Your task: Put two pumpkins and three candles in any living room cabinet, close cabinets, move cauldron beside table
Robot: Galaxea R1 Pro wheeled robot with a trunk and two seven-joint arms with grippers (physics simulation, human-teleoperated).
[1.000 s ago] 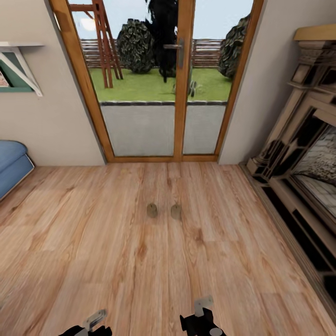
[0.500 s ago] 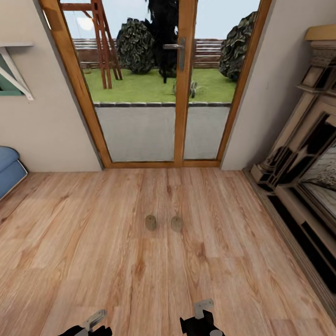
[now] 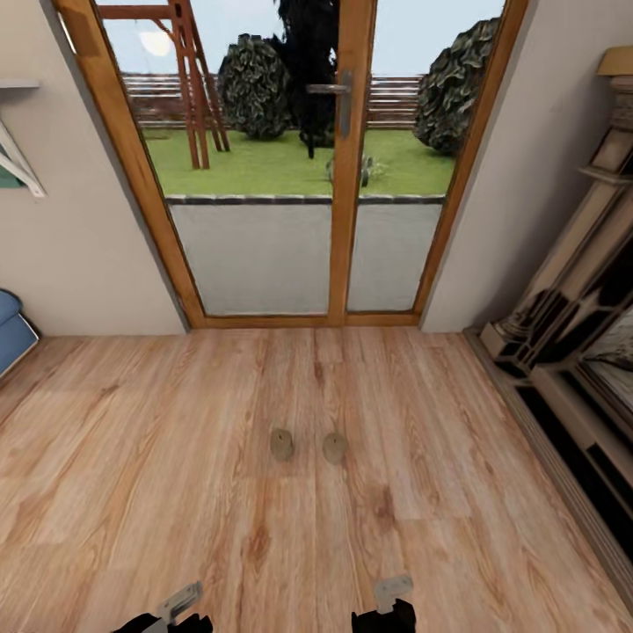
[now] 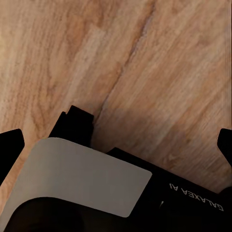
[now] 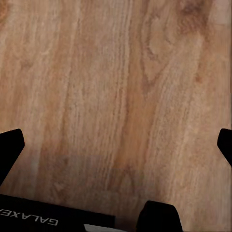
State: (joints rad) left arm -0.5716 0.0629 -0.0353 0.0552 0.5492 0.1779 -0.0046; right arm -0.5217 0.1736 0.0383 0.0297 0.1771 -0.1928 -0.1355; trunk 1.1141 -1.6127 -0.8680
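Head view: two candles (image 3: 307,446) stand upright on the wood floor (image 3: 176,492), centre of frame, side by side w/ a small gap, not touching. Left one at approx. mid-frame, right one just beside it; both squat grey-beige cylinders.

Behind them, upper centre: glazed double door (image 3: 338,158) in an orange-brown wood frame, lever handle on the middle post; lawn, bushes & a fence seen through the glass. Plain beige walls either side. Right edge of frame: dark & cream fireplace surround (image 3: 571,352), running down along the floor. Far left edge, mid-height: corner of a blue seat (image 3: 10,330); above it a white shelf bracket (image 3: 16,167).

Bottom edge of frame: left hand (image 3: 173,613) at lower left, right hand (image 3: 389,602) at lower centre-right, both well short of the candles, nothing in either.

Left wrist view: black finger tips at both frame edges, wide apart, so the left hand (image 4: 116,145) is spread open over bare floor; part of the robot's grey & black body below.

Right wrist view: same, right hand (image 5: 116,145) spread open, tips at both edges, bare floor planks between.
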